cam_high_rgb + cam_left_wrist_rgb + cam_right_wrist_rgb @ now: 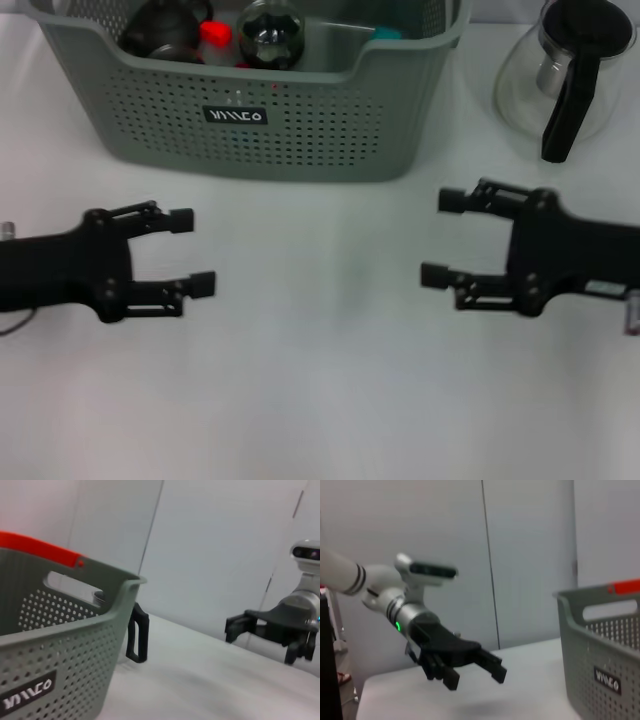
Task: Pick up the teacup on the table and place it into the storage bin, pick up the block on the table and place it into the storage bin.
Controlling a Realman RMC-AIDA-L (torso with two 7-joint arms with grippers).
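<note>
Both pincers, left (pixel 192 252) and right (pixel 442 238), gape empty; storage bin (pixel 300 130) contents half-hidden.

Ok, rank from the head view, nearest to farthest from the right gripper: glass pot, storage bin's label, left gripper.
1. Glass pot, just beyond the right gripper, at the far right.
2. Storage bin's label, front wall, centre-left.
3. Left gripper, across the table.

I see a plain white table (pixel 320 400) carrying everything here. The grey-green storage bin (pixel 260 130) sits directly on it at the far side, left of centre, its black label facing me. To the bin's right, near but apart from it, a glass pot (pixel 560 75) with a black handle stands upright on the same surface.
</note>
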